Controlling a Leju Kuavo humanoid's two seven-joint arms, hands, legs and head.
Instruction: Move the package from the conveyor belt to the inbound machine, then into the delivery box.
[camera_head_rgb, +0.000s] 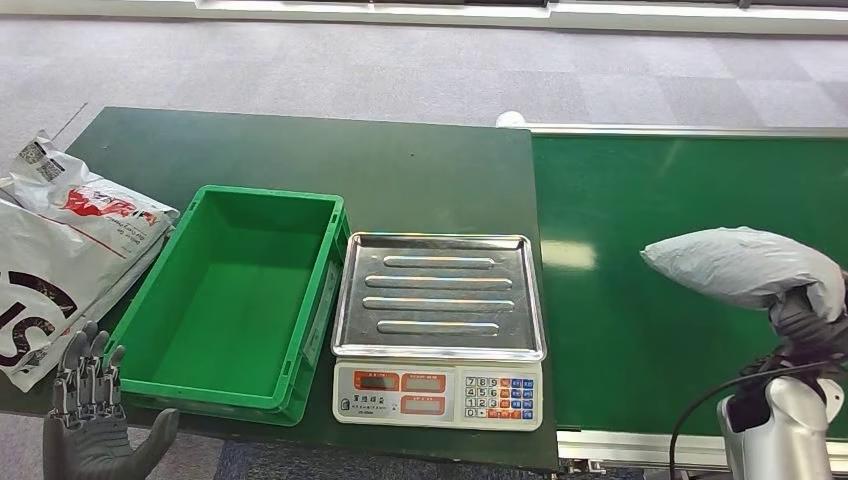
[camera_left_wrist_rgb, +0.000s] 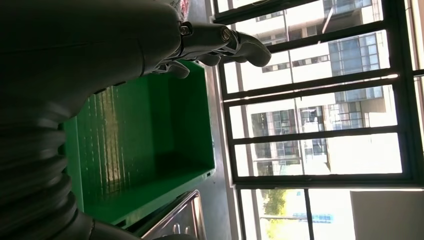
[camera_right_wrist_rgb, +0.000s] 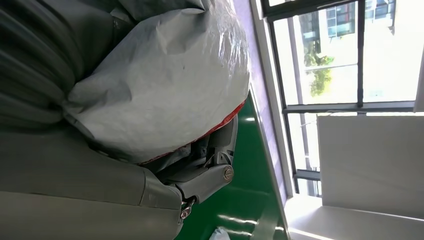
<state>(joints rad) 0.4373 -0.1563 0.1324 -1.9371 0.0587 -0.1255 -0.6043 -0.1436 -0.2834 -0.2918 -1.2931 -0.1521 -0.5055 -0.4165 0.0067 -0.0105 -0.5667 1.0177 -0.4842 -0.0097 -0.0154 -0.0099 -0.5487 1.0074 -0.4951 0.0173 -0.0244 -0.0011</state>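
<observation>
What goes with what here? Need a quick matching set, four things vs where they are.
Things:
1 grey package
2 green crate
3 scale tray
4 left hand

Places:
A bare, between crate and belt
B held by the right hand over the conveyor belt
C open at the table's near left corner
D empty, left of the scale

Pairs: 1-B, 2-D, 3-A, 4-C
</observation>
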